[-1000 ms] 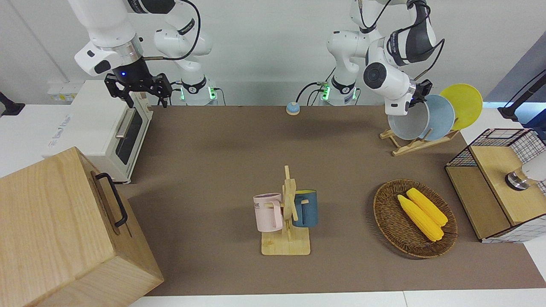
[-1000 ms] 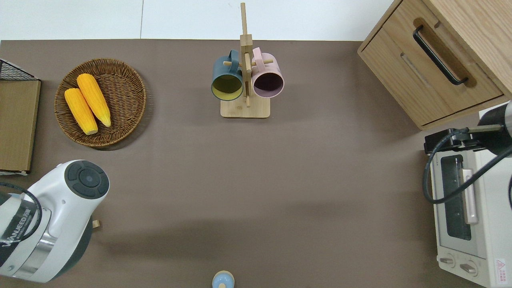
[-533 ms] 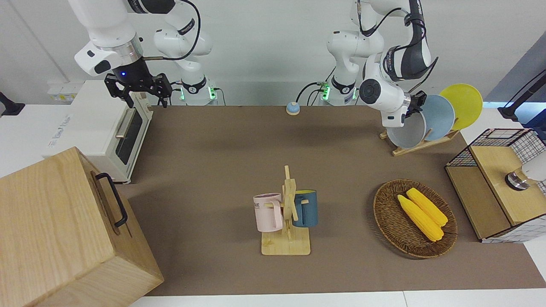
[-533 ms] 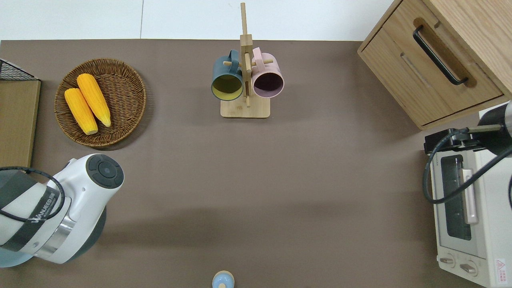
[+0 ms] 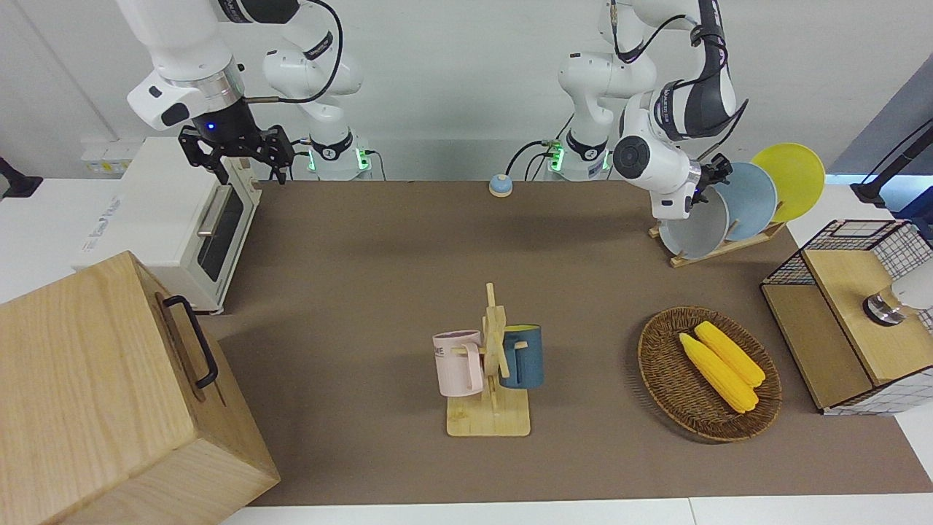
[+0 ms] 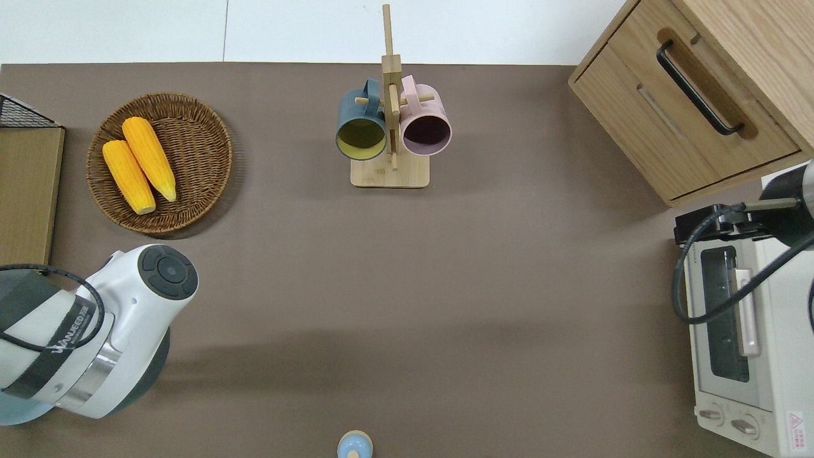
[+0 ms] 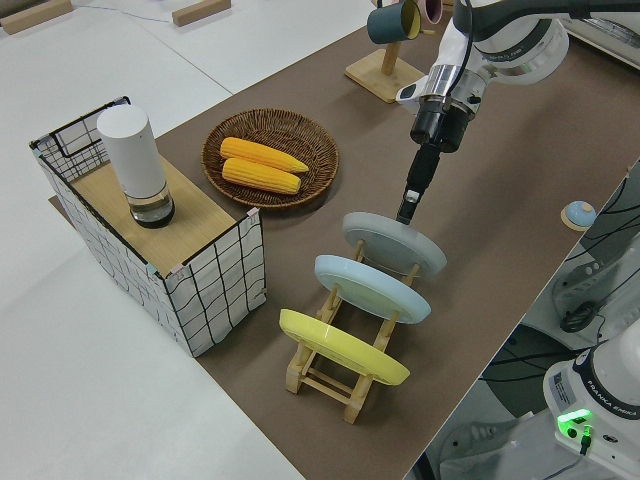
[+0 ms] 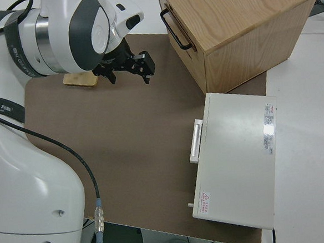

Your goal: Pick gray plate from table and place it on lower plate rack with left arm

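Observation:
The gray plate [image 5: 696, 227] [image 7: 395, 243] leans in the end slot of the lower plate rack [image 5: 711, 251] [image 7: 330, 375], beside the light-blue plate [image 5: 751, 197]. The rack stands on the table [image 5: 364, 255] at the left arm's end, near the robots. My left gripper [image 5: 703, 191] [image 7: 407, 210] is over the rack, opening at the gray plate's upper rim. In the overhead view the left arm [image 6: 95, 337] hides rack and plate. My right gripper [image 5: 244, 164] is parked and open.
A yellow plate [image 5: 791, 179] fills the rack's other end slot. A wicker basket [image 5: 660, 364] with corn, a wire basket [image 5: 853, 313], a mug tree [image 5: 490, 379], a toaster oven [image 5: 182, 219], a wooden cabinet [image 5: 109, 394] and a small blue bell [image 5: 500, 185] also stand around.
My left gripper has come down with the gray plate, which now sits lower in the rack's slot. Most of that happened in the first half second. The right arm has not moved.

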You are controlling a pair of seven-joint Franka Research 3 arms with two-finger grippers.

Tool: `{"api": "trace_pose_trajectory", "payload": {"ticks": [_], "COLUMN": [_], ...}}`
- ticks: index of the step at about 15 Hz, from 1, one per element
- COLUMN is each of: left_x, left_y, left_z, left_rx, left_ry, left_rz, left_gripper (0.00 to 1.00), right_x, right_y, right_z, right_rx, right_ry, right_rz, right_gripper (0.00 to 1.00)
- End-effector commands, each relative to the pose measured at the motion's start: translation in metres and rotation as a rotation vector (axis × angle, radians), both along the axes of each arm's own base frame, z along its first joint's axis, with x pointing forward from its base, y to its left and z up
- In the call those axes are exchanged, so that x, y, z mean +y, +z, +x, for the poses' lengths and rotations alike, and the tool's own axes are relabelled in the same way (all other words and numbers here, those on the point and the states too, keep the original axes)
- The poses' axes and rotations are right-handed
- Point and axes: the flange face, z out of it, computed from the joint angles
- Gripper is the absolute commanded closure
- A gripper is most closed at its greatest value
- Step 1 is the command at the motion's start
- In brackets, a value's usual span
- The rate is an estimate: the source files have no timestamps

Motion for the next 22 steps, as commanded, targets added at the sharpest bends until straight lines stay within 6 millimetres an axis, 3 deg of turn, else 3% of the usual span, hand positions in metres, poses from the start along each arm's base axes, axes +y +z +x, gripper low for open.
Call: {"api": "trace_pose_trajectory", "payload": {"ticks": [1,6,9,11,14,17,22], "left_x": [0.001,-0.005,-0.015,-0.027,-0.049,-0.073,-0.087], "left_y": [0.000,0.033,0.081,0.127,0.162,0.180,0.214], "left_z": [0.002,0.004,0.017,0.023,0.025,0.027,0.036], "left_rx": [-0.004,0.005,0.051,0.006,-0.009,0.001,-0.025], "left_ry": [-0.019,-0.043,-0.070,-0.006,-0.044,-0.121,-0.313], "left_rz": [0.015,-0.056,-0.196,-0.378,-0.602,-0.802,-1.021], "left_gripper": [0.00,0.00,0.00,0.00,0.00,0.00,0.00], "right_x": [0.001,0.001,0.001,0.001,0.001,0.001,0.001], "right_y": [0.001,0.001,0.001,0.001,0.001,0.001,0.001], "right_z": [0.000,0.000,0.000,0.000,0.000,0.000,0.000], "right_rx": [0.003,0.003,0.003,0.003,0.003,0.003,0.003], "right_ry": [-0.003,-0.003,-0.003,-0.003,-0.003,-0.003,-0.003], "right_rz": [0.004,0.004,0.004,0.003,0.003,0.004,0.004], "right_gripper": [0.017,0.017,0.017,0.017,0.017,0.017,0.017]}}
